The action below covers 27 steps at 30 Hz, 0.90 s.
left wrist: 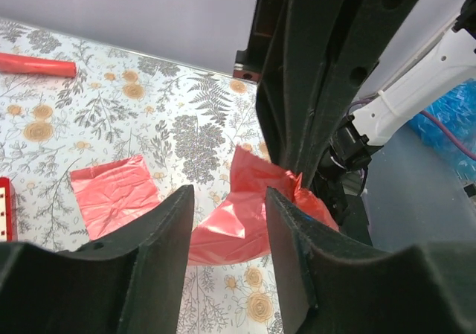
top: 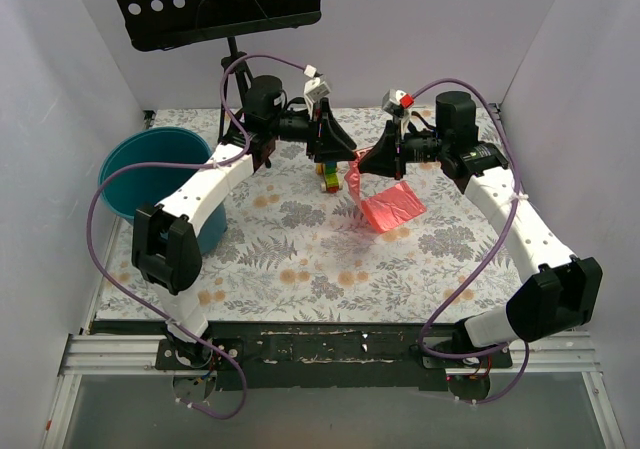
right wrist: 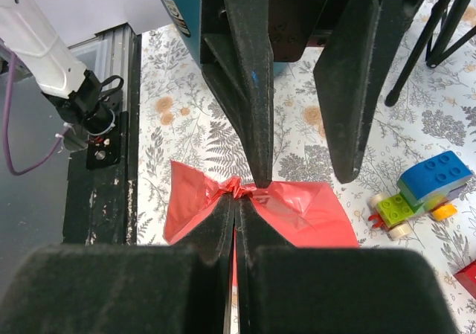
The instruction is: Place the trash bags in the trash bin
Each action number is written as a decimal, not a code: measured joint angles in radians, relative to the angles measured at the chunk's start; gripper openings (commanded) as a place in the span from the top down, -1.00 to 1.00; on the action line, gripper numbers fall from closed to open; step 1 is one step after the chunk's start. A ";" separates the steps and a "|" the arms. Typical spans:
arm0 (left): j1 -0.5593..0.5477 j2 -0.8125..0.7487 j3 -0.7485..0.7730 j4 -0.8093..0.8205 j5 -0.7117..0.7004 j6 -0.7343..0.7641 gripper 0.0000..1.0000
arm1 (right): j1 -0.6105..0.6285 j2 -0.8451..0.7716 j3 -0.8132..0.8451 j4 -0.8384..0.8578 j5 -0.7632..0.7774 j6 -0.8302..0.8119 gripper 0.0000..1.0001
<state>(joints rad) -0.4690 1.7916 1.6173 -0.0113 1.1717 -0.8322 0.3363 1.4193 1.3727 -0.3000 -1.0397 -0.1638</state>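
Trash bag (right wrist: 197, 204) pinched in clenched right gripper (right wrist: 234, 215); left gripper (left wrist: 229, 200) parted alongside. Likely grasp step; next, carry to trash bin (top: 135, 174) at nine o'clock.

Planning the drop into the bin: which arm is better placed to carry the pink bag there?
Left, probably: the teal bin sits on its side; the open left gripper straddles the pink bag the right gripper pinches.

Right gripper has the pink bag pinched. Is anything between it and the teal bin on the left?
Yes. The left gripper, jaws open, sits against the trash bag on its bin side, and the left arm runs along the bag-side wall of the trash bin. A toy block car also stands on the table between them.
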 measured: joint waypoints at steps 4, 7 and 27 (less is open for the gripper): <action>-0.010 -0.001 0.014 -0.029 0.019 0.027 0.32 | 0.000 0.000 0.000 0.012 -0.014 0.009 0.97; -0.013 -0.002 0.007 -0.030 0.025 0.029 0.34 | 0.006 0.001 0.000 0.047 -0.012 0.045 0.97; 0.040 -0.002 0.135 -0.299 0.140 0.204 0.21 | 0.029 0.029 -0.002 0.056 0.035 0.003 0.97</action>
<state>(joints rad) -0.4286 1.7897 1.7527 -0.3103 1.3121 -0.6277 0.3649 1.4483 1.3712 -0.2436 -1.0046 -0.1612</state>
